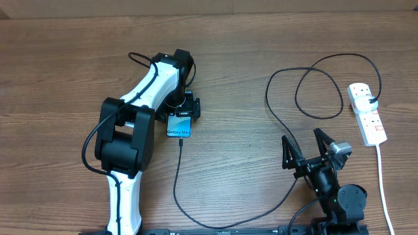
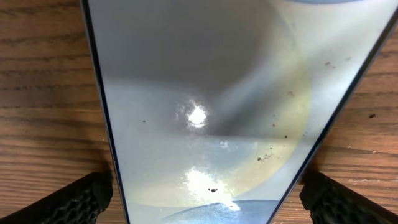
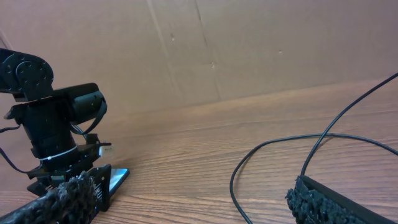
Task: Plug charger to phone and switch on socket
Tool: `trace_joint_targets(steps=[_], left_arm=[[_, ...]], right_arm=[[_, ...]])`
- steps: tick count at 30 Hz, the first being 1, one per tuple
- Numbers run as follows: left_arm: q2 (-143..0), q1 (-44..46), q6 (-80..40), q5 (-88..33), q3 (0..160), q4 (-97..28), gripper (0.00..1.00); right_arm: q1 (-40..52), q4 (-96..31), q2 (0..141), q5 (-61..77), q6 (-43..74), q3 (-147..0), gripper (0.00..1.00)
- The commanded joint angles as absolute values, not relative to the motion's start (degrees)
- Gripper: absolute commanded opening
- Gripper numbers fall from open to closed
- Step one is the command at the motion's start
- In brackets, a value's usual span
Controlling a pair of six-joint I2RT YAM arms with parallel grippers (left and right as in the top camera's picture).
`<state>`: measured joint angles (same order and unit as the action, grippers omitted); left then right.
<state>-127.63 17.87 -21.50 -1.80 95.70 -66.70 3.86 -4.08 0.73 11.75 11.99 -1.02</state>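
Note:
The phone (image 1: 178,126) lies flat on the wooden table, its blue screen partly under my left gripper (image 1: 182,112). In the left wrist view the phone (image 2: 205,93) fills the frame, and the left gripper (image 2: 199,202) has a finger beside each long edge. The black charger cable (image 1: 177,183) runs from the phone's near end, curves right and loops up to the white socket (image 1: 367,114) at the far right. My right gripper (image 1: 302,135) is open and empty. The phone also shows in the right wrist view (image 3: 115,177).
The socket's white lead (image 1: 381,176) runs down toward the front edge at the right. The cable's loops (image 1: 320,91) lie on the table between my right gripper and the socket. A brown cardboard wall (image 3: 249,50) stands behind the table.

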Motion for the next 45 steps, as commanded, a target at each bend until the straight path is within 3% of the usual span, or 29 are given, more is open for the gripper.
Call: trace_joint_targets(steps=[1, 10, 14, 19, 27, 35, 40, 44, 45], left_arm=[[-130.13, 17.56, -22.26, 1.91, 94.24, -67.02, 0.97], [-130.13, 17.56, -21.82, 1.63, 94.24, -67.68, 1.0], [-130.13, 17.56, -21.85, 1.61, 94.24, -67.05, 0.9], [-130.13, 17.56, -21.85, 1.48, 94.24, -66.35, 0.91], [-130.13, 17.54, -21.12, 1.48, 94.24, -64.47, 0.93], [-130.13, 17.28, -19.7, 1.43, 94.35, -63.22, 0.93], [-130.13, 16.27, -19.73, -0.23, 94.35, -63.51, 0.79], [-130.13, 14.72, -20.01, -3.57, 94.35, -63.61, 0.77], [-130.13, 14.17, -20.4, -4.51, 94.35, -63.57, 0.77]], right_arm=[[4.12, -3.75, 0.16, 11.66, 12.19, -0.45, 1.0], [4.16, -1.76, 0.16, 17.54, 12.21, -0.47, 1.0], [4.14, -2.33, 0.19, 18.26, 14.24, -2.44, 1.0], [4.1, -7.44, 2.98, 13.06, 15.18, -11.68, 1.0], [4.12, -22.17, 21.71, 12.51, 12.93, -36.07, 1.0], [4.12, -45.23, 46.19, 15.73, 8.49, -64.82, 1.0], [4.12, -49.45, 54.54, 26.44, 8.88, -70.11, 1.0], [4.12, -51.59, 59.4, 32.12, 8.93, -70.08, 0.99], [4.12, -52.49, 60.8, 33.01, 8.97, -70.11, 0.95]])
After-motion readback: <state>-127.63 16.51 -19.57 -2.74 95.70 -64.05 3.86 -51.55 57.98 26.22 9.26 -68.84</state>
